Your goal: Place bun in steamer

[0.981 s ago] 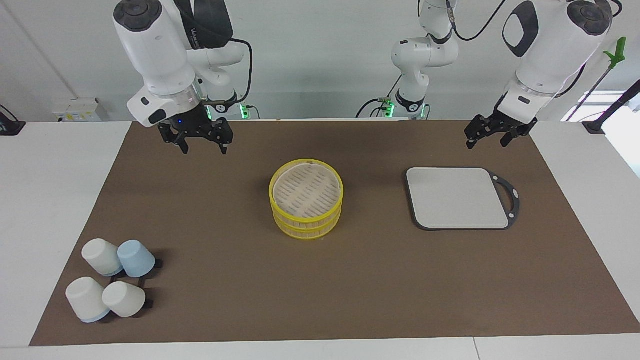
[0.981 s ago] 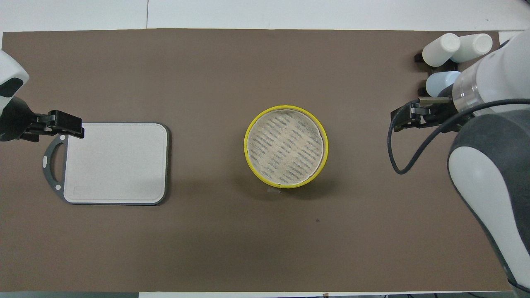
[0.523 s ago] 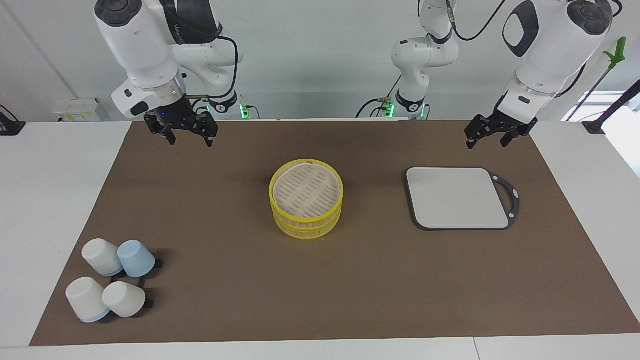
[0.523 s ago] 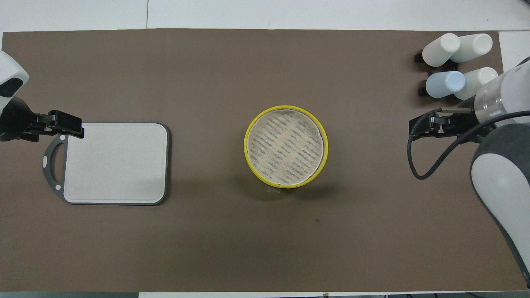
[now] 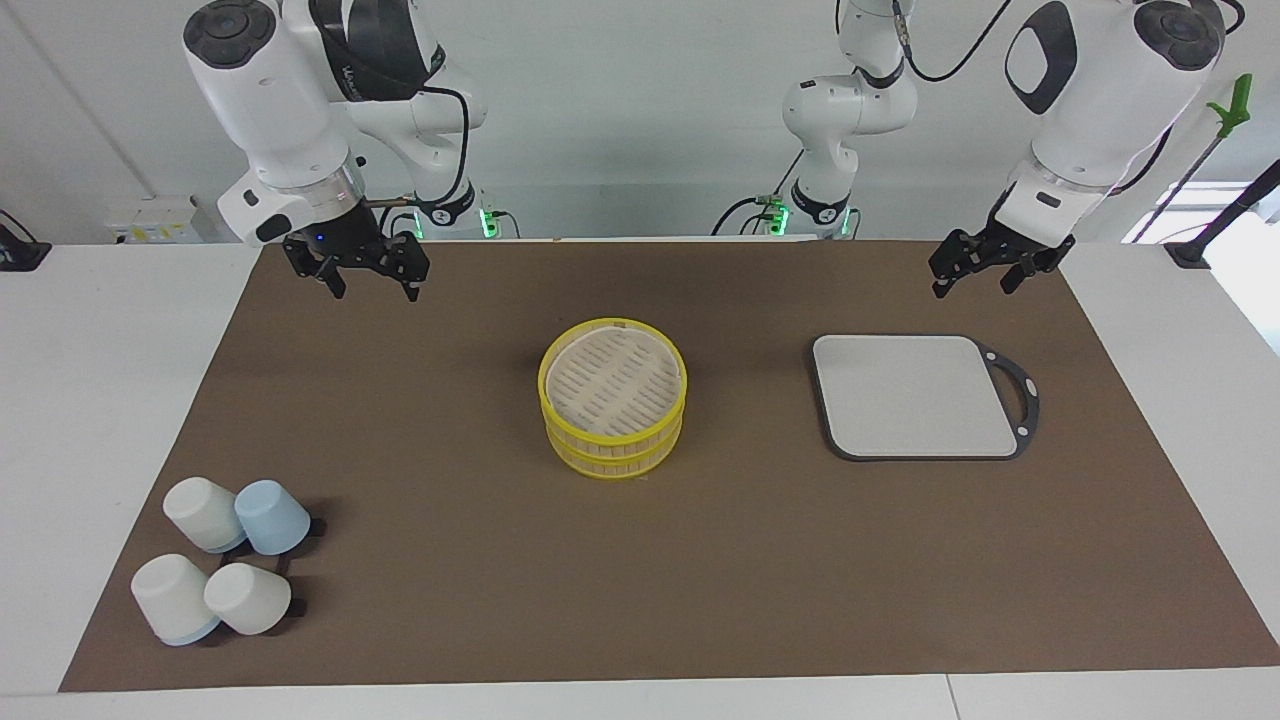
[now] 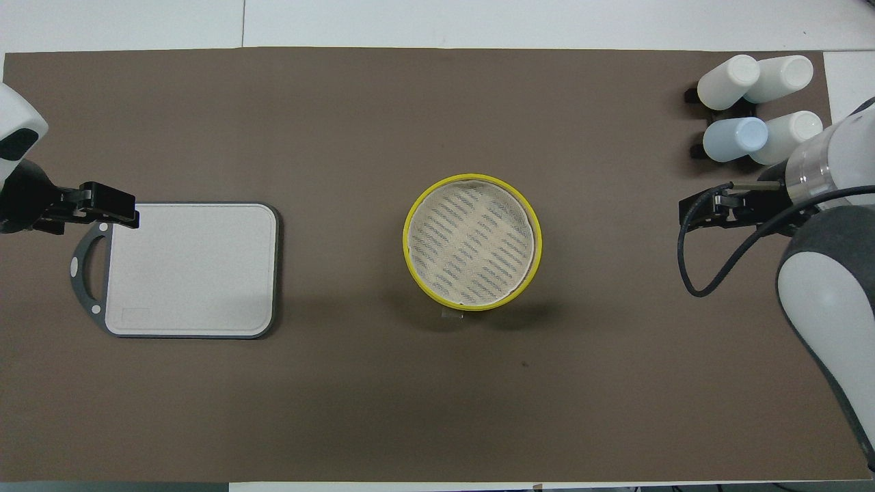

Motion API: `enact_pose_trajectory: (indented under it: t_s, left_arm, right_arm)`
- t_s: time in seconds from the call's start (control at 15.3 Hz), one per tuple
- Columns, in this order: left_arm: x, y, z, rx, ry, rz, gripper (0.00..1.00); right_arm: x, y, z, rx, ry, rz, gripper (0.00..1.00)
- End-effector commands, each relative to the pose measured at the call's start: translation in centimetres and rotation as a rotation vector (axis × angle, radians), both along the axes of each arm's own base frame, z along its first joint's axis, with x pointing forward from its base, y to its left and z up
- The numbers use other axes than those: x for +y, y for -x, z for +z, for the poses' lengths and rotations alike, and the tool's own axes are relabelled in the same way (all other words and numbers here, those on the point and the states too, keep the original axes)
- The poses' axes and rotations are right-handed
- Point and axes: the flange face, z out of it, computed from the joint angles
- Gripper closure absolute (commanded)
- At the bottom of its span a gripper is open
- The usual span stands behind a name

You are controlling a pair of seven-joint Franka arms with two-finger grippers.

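Steamer tiers [image 5: 612, 395], two stacked with the lid on, stood at the middle of one brown mat [image 5: 660, 560]; no bun showed. Four cups [image 5: 222, 568] clustered at the mat's corner away from the robots, at the right arm's end. One grey board [image 5: 915, 395] lay toward the left arm's end. Right gripper [image 5: 370, 285] and left gripper [image 5: 975, 280] hung over the mat's robot-side edge, fingers spread, holding nothing.

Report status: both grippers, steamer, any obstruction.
Left gripper open, empty, over the mat by the grey board. Right gripper open, empty, over the mat's edge nearest the robots. Steamer mid-table, lid on. No bun in sight; nothing blocking.
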Motion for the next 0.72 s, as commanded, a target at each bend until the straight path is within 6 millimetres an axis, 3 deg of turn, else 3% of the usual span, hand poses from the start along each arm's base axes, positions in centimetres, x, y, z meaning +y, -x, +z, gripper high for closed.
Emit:
enact_pose_trajectory:
  t_s: [0.0,0.65]
  left_arm:
    - [0.09,0.5,0.6,-0.014,-0.012,-0.006,0.0]
    - [0.18,0.49,0.6,-0.014,-0.012,-0.004,0.0]
  right_arm:
    - [-0.45,0.72,0.15,-0.026,-0.009,0.015,0.0]
    - [-0.01,0.48,-0.03,-0.054,-0.012,0.022,0.0]
